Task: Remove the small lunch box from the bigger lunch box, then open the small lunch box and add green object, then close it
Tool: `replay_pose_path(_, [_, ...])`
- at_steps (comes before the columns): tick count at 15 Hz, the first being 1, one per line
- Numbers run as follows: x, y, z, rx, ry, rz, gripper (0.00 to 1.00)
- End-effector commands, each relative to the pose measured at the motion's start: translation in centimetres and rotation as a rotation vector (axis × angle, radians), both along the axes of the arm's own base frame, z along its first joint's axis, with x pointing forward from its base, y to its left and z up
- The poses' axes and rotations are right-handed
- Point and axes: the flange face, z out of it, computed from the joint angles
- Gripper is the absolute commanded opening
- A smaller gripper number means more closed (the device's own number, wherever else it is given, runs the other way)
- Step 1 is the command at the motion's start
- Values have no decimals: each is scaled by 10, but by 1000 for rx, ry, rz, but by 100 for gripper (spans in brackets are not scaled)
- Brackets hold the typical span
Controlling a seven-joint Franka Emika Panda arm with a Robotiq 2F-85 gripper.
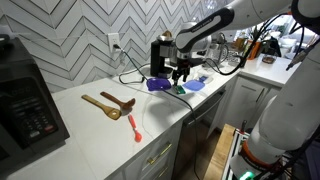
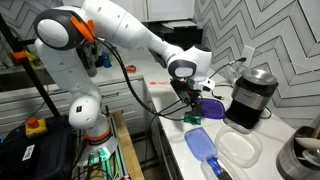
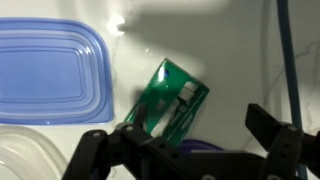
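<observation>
A white counter (image 1: pixel 90 125) is backed by a wall (image 1: pixel 60 30) tiled in grey herringbone, where an outlet (image 1: pixel 114 42) is set. White drawers (image 1: pixel 160 155) are fitted below.

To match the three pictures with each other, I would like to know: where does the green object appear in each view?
In an exterior view: the green object lies on the counter, right of centre, under the pincer.
In an exterior view: near the counter's edge, under the pincer.
Wrist view: mid-picture, tilted.
Shared landmark: the open pincer over it.
</observation>
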Motion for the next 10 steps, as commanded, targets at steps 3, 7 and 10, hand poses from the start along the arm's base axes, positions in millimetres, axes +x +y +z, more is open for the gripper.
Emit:
replay_pose_path(3, [14,-8,-13,91,-13,-59,100])
replay_pose_path(7, [25,-13,-26,78,-7,-82,100])
replay_pose_path(10, [31,-15,-33,72,-2,-91,68])
